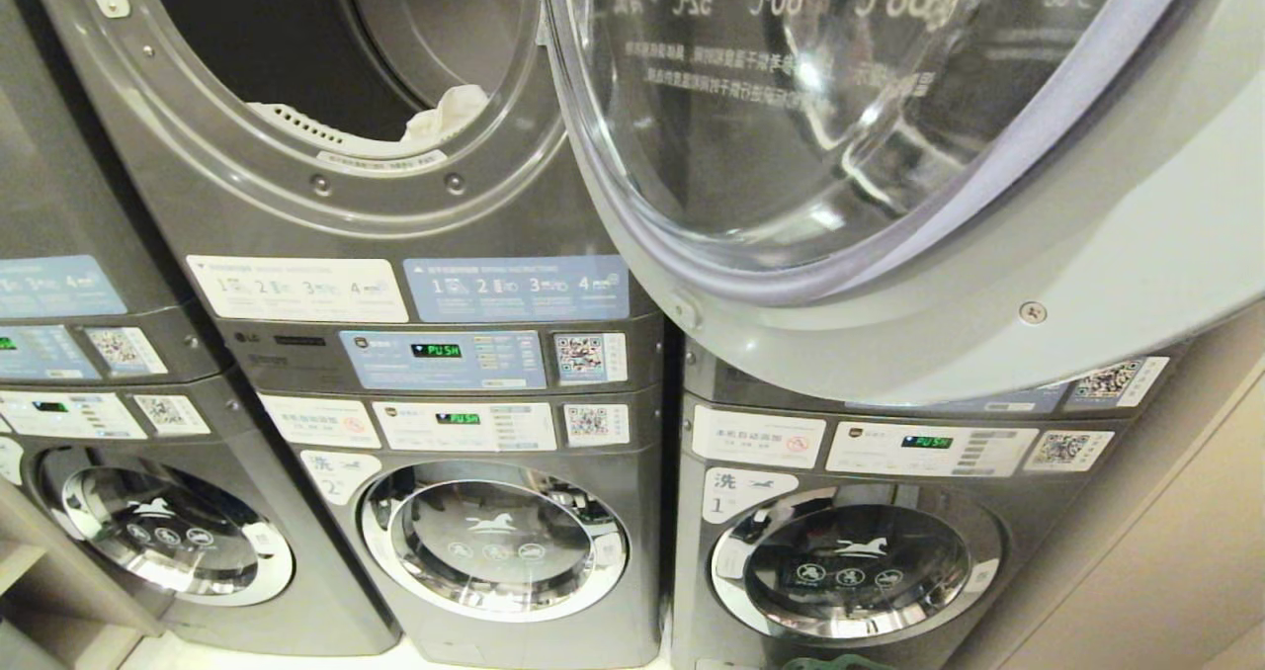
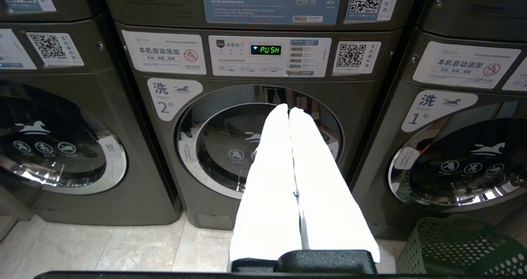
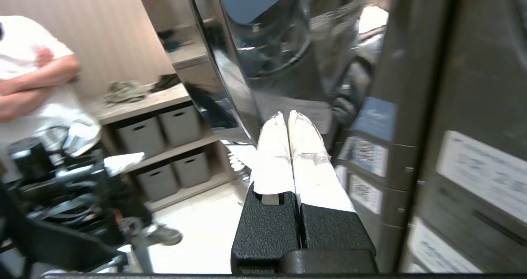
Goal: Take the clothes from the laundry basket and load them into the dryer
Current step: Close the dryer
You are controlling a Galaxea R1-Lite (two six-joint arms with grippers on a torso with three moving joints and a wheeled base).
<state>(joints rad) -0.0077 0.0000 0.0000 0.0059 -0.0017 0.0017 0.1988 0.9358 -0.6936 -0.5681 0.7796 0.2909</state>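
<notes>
- The dryer (image 1: 326,107) is grey brushed metal with a round steel-rimmed opening; its drum is dark, and a crumpled piece of white cloth (image 1: 445,117) lies at the lower lip of the opening.
- The dryer's door (image 1: 889,156) stands swung open to the right, a broad pale ring around a bulging clear bowl that shows mirrored temperature print.
- Below sit front-loading washers (image 1: 494,542) with chrome-ringed dark glass doors, white horse symbols, QR stickers and green "PUSH" displays.
- The laundry basket (image 2: 461,246) is green perforated plastic; it stands on the floor before the right-hand washer, and only its rim shows at the bottom edge of the head view.
- The left gripper (image 2: 289,111) points level at the middle washer's door, its smooth white fingers pressed together and holding nothing.
- The right gripper (image 3: 287,115) is raised beside the glossy open door and the machine's sticker-covered front, its scuffed white fingers (image 3: 306,147) pressed together on a textured black base, empty.
- The floor (image 2: 123,246) is pale tile.
- In the right wrist view, a person in a white shirt (image 3: 37,81) stands with arms folded by a wooden shelf (image 3: 144,102) holding grey bins.
</notes>
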